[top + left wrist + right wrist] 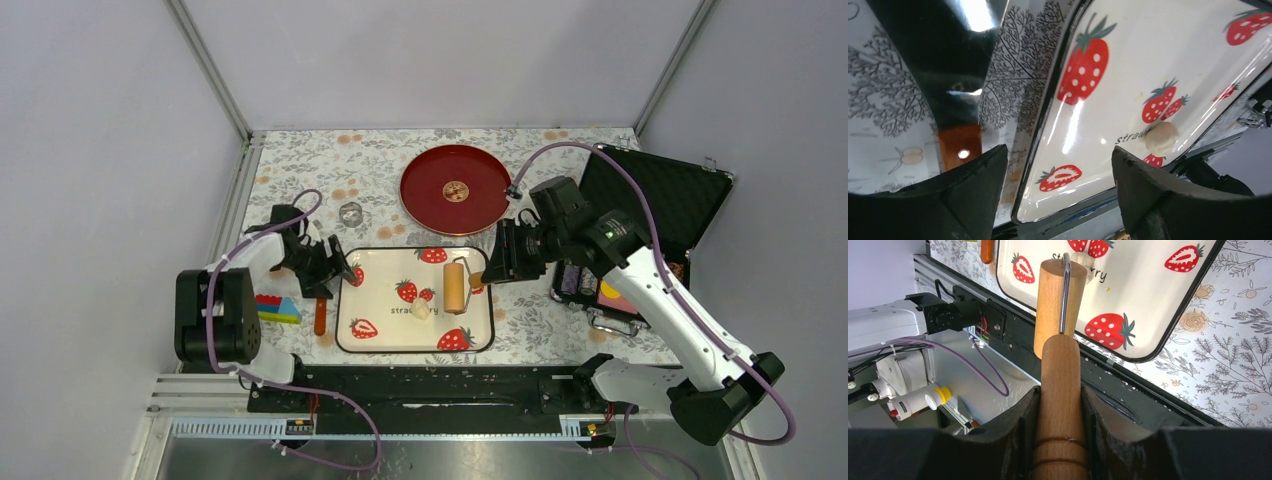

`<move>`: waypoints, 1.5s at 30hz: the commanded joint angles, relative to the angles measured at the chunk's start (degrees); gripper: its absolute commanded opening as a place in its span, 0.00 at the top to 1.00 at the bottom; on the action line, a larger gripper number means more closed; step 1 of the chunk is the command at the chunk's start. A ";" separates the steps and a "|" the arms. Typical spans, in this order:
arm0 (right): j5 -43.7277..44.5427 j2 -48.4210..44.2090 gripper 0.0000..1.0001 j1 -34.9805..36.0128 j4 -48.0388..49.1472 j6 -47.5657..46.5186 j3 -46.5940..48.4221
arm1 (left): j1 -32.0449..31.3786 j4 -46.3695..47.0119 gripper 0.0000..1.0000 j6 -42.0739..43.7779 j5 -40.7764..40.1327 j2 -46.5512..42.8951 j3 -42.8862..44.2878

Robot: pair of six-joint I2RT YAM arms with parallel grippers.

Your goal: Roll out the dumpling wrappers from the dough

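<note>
Dough (422, 310) is a small off-white lump near the middle of the strawberry tray (380, 305), just beside the roller (456, 286) drum. It looks soft, light and probably tacky, so it should be pressed rather than pinched. Right gripper (1060, 405) jaws clamp the roller's wooden handle. Left gripper (1060, 175) jaws stand wide, straddling the tray rim.

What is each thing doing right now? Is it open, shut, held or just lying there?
Dough: a lump, not rolled, on the tray.
Roller: held by its handle.
Right claw: shut on roller.
Left claw: open, holding nothing.
Case: lid open.
Plate: no dough on it.
</note>
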 commanded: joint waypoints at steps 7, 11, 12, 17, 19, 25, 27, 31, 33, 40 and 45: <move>-0.70 -1.37 1.00 -1.65 -0.48 -0.39 3.64 | -5.39 3.61 0.33 2.58 4.47 8.95 3.29; -0.19 -1.70 1.00 -1.95 -1.10 -1.03 3.81 | -11.78 5.87 0.38 -1.36 4.46 10.23 3.37; 0.33 -1.69 1.00 -1.96 -1.78 -1.46 3.94 | -13.13 6.76 0.39 -2.95 4.38 10.17 2.91; 3.05 -2.18 1.00 -2.14 -4.40 -4.02 3.85 | -18.50 10.35 0.41 -9.11 2.97 7.42 1.05; 3.82 -2.21 1.00 -2.22 -5.02 -4.72 3.74 | -19.93 13.09 0.45 -12.55 3.80 5.88 -0.68; 5.71 -1.19 1.00 -2.33 -6.71 -6.13 4.60 | -21.38 25.42 0.61 -22.86 5.64 2.11 -8.20; 6.92 -0.56 1.00 -2.28 -7.56 -7.15 5.10 | -21.68 30.70 0.69 -26.05 5.43 1.03 -11.70; 9.88 0.68 1.00 -2.30 -9.60 -9.46 6.16 | -22.29 39.81 0.69 -29.64 4.56 -0.81 -17.62; 10.85 1.04 1.00 -2.24 -10.22 -10.17 6.28 | -22.69 46.36 0.69 -32.33 5.26 -1.66 -21.01; 10.86 2.51 1.00 -2.22 -10.05 -10.42 4.65 | -24.52 60.98 0.69 -36.73 6.06 -1.44 -28.18; 12.00 2.66 1.00 -2.16 -9.55 -10.46 3.88 | -26.29 63.89 0.70 -38.43 6.92 1.63 -27.59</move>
